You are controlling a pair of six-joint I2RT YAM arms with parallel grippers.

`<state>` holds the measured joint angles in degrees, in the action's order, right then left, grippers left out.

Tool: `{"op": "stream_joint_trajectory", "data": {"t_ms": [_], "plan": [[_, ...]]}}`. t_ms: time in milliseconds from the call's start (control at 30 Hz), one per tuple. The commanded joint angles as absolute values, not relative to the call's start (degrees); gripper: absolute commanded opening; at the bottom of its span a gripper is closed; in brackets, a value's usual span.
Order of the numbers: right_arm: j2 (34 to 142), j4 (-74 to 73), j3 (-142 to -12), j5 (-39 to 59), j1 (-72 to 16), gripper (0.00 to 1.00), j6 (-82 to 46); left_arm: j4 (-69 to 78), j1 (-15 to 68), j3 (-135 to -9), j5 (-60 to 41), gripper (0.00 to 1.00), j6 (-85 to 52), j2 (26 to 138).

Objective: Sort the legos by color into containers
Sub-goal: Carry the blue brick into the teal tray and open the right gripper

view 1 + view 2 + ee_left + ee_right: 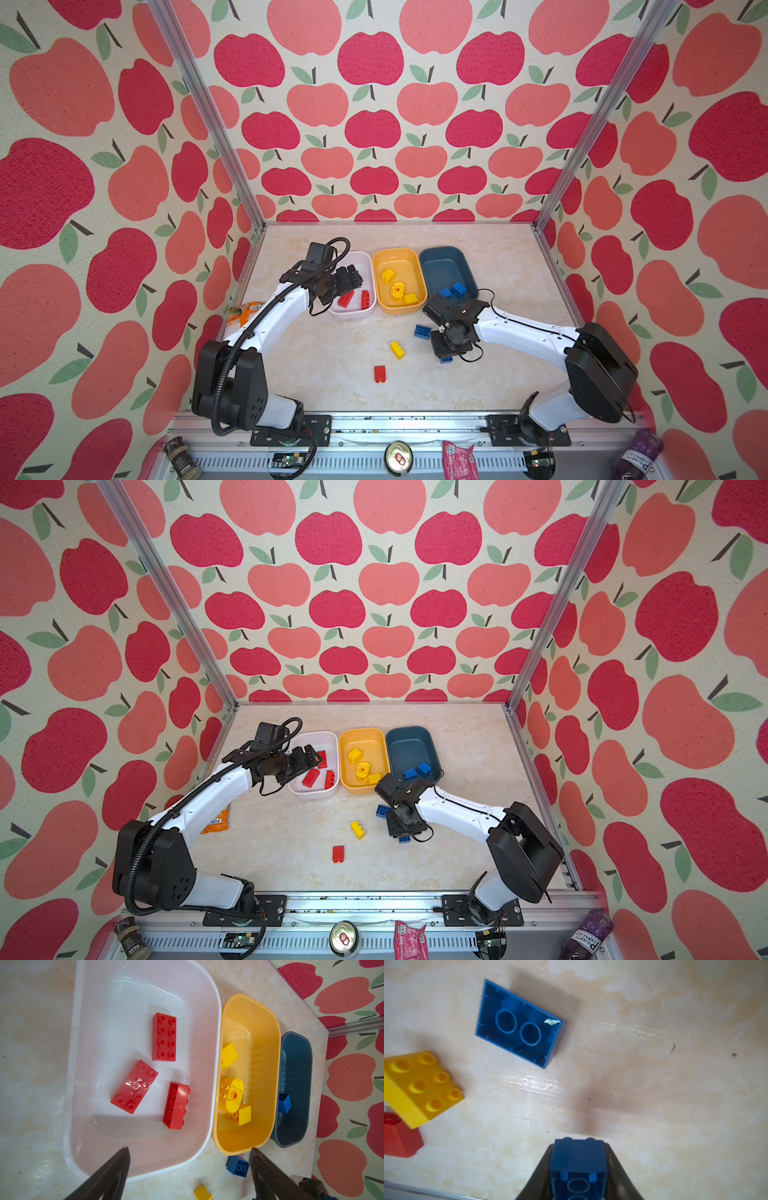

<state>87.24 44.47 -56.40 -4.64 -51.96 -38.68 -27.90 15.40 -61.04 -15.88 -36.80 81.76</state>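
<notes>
Fingers [542,1172] of the right gripper [579,1146] clamp a blue brick [579,1159] mid-desk, plainest in the right wrist view; the left gripper [189,1148] gapes empty. Sorted: white tub [124,1012], three red bricks [164,1036]; yellow-orange tub [399,255], three yellow bricks [388,274]; slate-blue tub [442,259], two blue bricks [459,287]. Loose toward the front edge: upturned blue brick [422,331], yellow brick [397,349], red brick [379,373].

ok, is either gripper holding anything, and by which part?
Right gripper is shut on a blue brick, fingers on its two opposite side walls. Left gripper is open above the white tub, holding nothing.
</notes>
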Motion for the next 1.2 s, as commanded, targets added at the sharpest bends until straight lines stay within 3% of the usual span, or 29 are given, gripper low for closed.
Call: {"op": "stream_joint_trajectory", "data": {"t_ms": [0, 533, 1167], "plan": [[85.45, 48.14, -60.73, -6.42, -50.71, 0.32, -36.46, -27.85, 15.11, -59.54, -15.1, 0.92, -37.62, 79.71], [93.43, 48.71, -78.51, -4.68, -37.27, 0.33, -23.95, -27.68, 14.82, -54.96, -15.63, 0.95, -37.64, 75.76], [116.98, 46.71, -98.39, 1.72, -27.44, 0.33, -14.61, -28.62, 14.84, -50.59, -12.81, 0.99, -40.92, 70.04]]}}
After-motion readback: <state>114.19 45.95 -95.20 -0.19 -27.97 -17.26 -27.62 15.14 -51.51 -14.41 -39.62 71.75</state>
